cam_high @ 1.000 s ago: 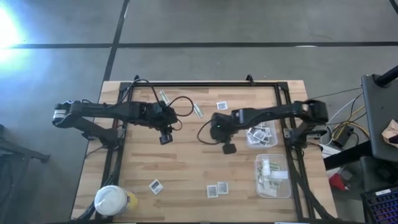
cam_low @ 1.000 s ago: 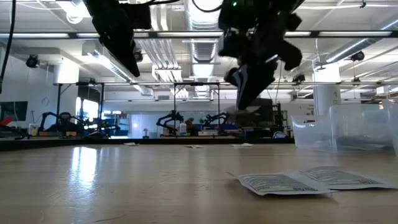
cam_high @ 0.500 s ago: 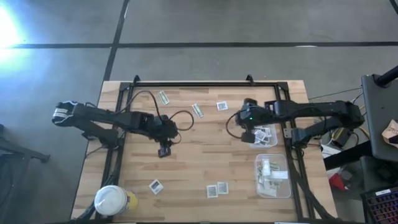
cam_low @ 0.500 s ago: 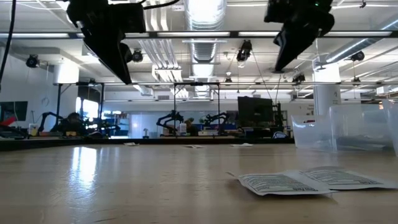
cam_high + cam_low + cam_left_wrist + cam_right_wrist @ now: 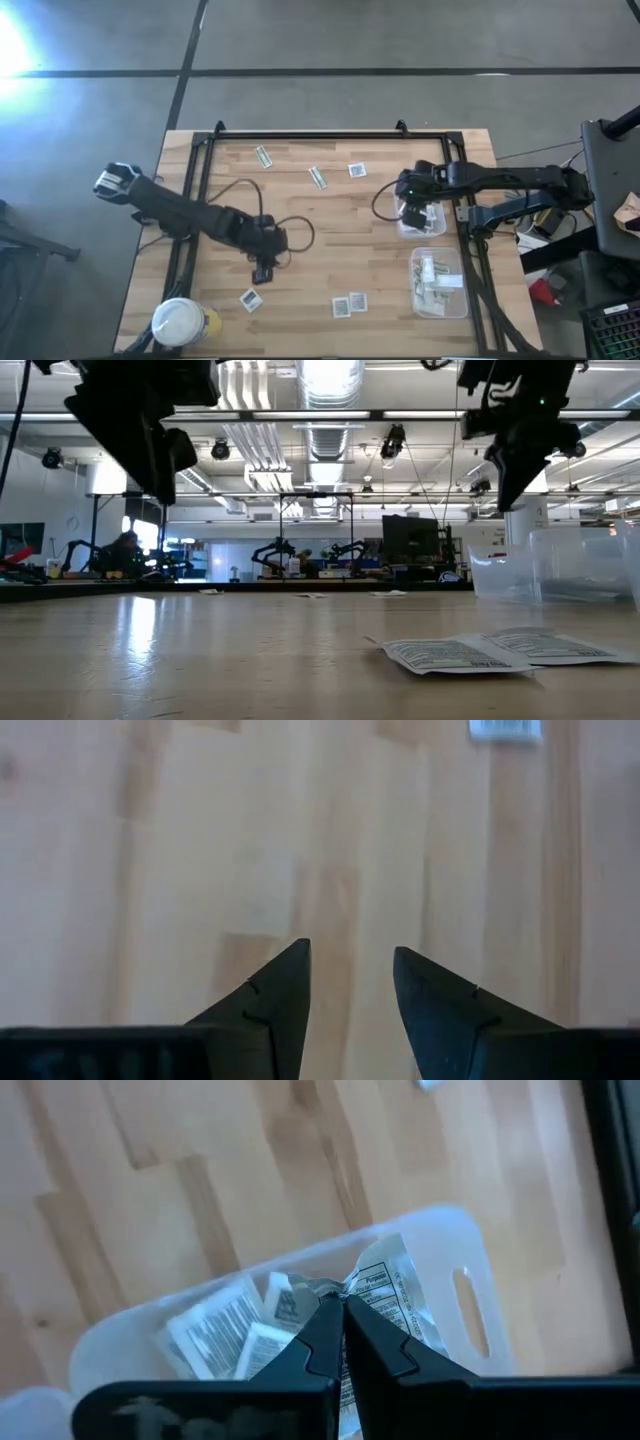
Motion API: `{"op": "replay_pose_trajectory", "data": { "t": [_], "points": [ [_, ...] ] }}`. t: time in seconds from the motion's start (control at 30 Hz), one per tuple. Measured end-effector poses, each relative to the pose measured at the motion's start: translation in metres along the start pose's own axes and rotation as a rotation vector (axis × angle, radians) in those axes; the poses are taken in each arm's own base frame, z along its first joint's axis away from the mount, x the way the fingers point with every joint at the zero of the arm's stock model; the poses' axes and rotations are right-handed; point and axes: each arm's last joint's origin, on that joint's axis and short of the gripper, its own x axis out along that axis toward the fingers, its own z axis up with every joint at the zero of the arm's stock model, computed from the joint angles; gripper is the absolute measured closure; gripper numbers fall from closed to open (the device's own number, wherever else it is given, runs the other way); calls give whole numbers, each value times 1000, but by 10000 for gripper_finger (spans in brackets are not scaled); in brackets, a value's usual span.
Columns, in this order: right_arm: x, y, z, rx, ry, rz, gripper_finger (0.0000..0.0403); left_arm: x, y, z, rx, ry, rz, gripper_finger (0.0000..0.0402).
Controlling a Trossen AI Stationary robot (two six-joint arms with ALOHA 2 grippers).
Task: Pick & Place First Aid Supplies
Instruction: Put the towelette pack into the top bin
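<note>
Packets of first aid stuff are what I'm sorting, and right now my right gripper [image 5: 342, 1312] hangs directly over the upper clear tub [image 5: 437, 231] with its fingers pressed together. I have a white packet with dark print pinched between the tips, and they're right above the heap. Under it the tub holds a pile of square white packets [image 5: 215, 1325] with dark print, lying loosely on top of each other. Just past that, on the side toward the table's near edge, the second clear tub [image 5: 458, 303] holds the narrow green-and-white strips [image 5: 432, 285].

My left gripper [image 5: 350, 982] is well away on the other side, low over bare wood, fingers apart and holding nothing. The nearest loose packet [image 5: 250, 298] lies just beyond its tips, and a pair of packets [image 5: 349, 303] sits farther toward the tubs. Three more packets [image 5: 318, 177] are scattered up by the far rail. The white-lidded jar [image 5: 179, 322] sits in the near corner on the left arm's side.

Versus a second ago: the right claw was out over mid-table and has swung back over the tub, and the left one has slid down toward that lone packet.
</note>
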Motion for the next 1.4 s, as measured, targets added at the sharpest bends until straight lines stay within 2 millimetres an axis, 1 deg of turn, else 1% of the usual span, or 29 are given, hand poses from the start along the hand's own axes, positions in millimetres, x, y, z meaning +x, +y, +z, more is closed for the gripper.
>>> {"op": "replay_pose_trajectory", "data": {
  "t": [0.13,0.23,0.3,0.4,0.53,0.67,0.83,1.0,1.17,1.4],
  "points": [
    [13,0,-7,33,51,-13,394,12,-12,-1,4,60,-42,250],
    [22,1,-13,23,93,-14,391,16,-20,0,-42,88,-69,250],
    [27,2,-16,23,118,-18,382,17,-27,1,-67,97,-86,251],
    [32,3,-17,28,141,-22,358,20,-36,-2,-84,125,-109,257],
    [28,3,-13,30,123,-20,317,23,-46,-8,-135,180,-148,267],
    [18,1,-6,39,79,-15,279,23,-54,-15,-215,229,-173,275],
    [9,0,2,45,39,-10,249,21,-61,-20,-335,264,-169,270],
    [7,-1,4,21,26,-8,235,19,-65,-30,-463,319,-106,240],
    [7,0,4,13,26,-8,229,24,-62,-41,-531,293,4,206],
    [7,0,4,13,25,-7,236,34,-60,-61,-636,338,41,200]
  ]
}}
